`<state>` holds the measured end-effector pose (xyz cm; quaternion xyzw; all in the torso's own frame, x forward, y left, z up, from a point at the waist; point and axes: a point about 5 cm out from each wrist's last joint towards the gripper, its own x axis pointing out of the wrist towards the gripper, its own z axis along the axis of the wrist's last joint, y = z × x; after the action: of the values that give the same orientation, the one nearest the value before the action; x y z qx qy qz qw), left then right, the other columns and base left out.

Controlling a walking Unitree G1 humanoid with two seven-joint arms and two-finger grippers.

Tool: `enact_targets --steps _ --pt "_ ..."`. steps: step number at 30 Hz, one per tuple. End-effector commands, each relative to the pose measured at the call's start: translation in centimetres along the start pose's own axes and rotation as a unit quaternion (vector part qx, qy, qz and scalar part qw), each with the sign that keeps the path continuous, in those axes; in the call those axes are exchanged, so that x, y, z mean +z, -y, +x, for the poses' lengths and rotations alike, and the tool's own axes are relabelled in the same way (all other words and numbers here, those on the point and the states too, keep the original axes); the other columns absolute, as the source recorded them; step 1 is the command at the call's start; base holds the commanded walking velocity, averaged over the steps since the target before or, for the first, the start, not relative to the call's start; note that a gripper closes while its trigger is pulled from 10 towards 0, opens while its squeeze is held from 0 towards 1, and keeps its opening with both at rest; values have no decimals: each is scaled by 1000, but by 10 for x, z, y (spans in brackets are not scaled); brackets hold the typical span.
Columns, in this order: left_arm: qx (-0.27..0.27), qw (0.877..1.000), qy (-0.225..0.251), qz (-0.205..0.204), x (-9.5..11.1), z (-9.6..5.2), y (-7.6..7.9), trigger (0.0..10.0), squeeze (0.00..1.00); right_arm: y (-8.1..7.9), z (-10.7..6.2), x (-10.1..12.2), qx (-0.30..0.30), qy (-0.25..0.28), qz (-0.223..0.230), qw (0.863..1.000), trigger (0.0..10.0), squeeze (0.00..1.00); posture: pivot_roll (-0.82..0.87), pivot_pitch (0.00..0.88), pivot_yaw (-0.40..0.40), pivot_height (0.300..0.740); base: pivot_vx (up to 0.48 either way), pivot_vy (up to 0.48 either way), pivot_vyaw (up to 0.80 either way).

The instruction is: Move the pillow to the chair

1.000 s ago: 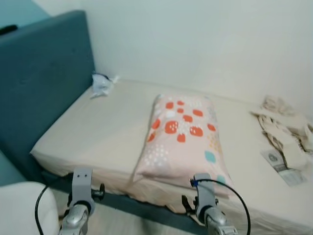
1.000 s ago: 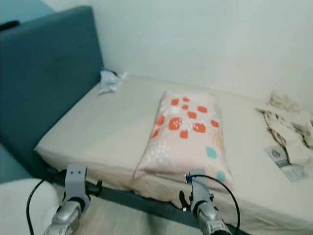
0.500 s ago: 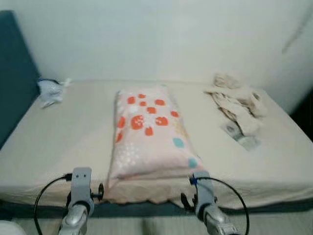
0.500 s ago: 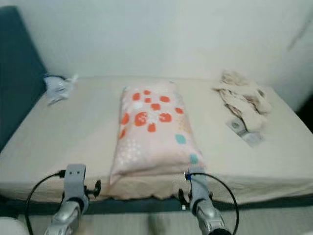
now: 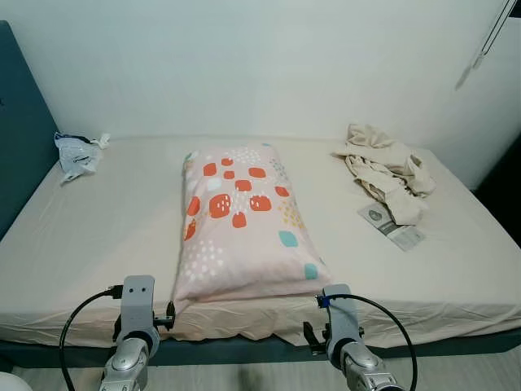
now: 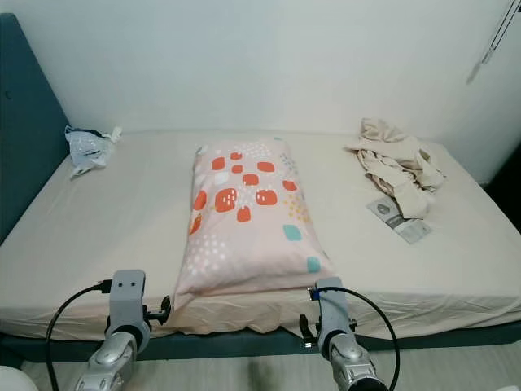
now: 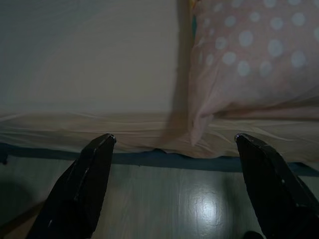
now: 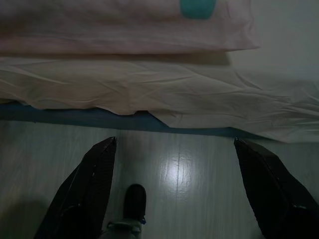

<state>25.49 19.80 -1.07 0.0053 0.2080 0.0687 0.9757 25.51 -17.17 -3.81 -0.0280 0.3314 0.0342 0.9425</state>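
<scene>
Nearest to me, my left gripper [image 7: 172,186] hangs over the pale wood floor [image 8: 189,174] just short of the bed [image 5: 98,244], fingers [image 7: 82,184] spread wide apart with nothing between them. Ahead of it sits the pillow's near left corner, drooping over the bed's front edge. My right gripper [image 8: 174,186] is out here too, over the same floor before the bed's edge, its fingers [image 8: 87,189] likewise splayed and empty; the pillow's near right corner with a teal patch lies just beyond it.

Both arms are raised in front of me, level with the bed's front edge, one at each near corner of the pillow [image 5: 240,224].

On the bed now: the pillow lies flat on the cream sheet, long way running from the front edge back toward the wall [image 5: 269,65], roughly in the middle of the bed. It's pink with orange-red blotches, white dots and small teal spots.

Right of the pillow, well apart, a printed paper tag [image 5: 391,226] lies on the sheet, touching a crumpled beige garment [image 5: 383,167] behind it. Left of the pillow, far back by the teal headboard [image 5: 15,155], a scrunched plastic bag [image 5: 77,153].
</scene>
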Motion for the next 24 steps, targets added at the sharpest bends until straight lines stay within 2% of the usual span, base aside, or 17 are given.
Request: enact_targets --steps 1,8,17,24 --pt "9 1000 -15 0 -8 -3 -4 10000 0 -1 0 0 2 0 4 1000 10000 0 62 71 -46 740 0 0 0" --pt "11 1000 -15 1 -8 -4 -5 10000 0 -2 0 0 5 -3 8 1000 10000 0 63 73 -46 740 0 0 0" --pt "11 1000 -13 3 -7 -3 -5 10000 0 1 0 -2 -8 -9 7 1000 10000 0 63 75 -42 740 0 0 -800" --pt "18 1000 -16 3 -8 -3 -6 10000 0 -1 0 -3 -4 -9 -3 1000 10000 0 62 77 -43 740 0 0 0"
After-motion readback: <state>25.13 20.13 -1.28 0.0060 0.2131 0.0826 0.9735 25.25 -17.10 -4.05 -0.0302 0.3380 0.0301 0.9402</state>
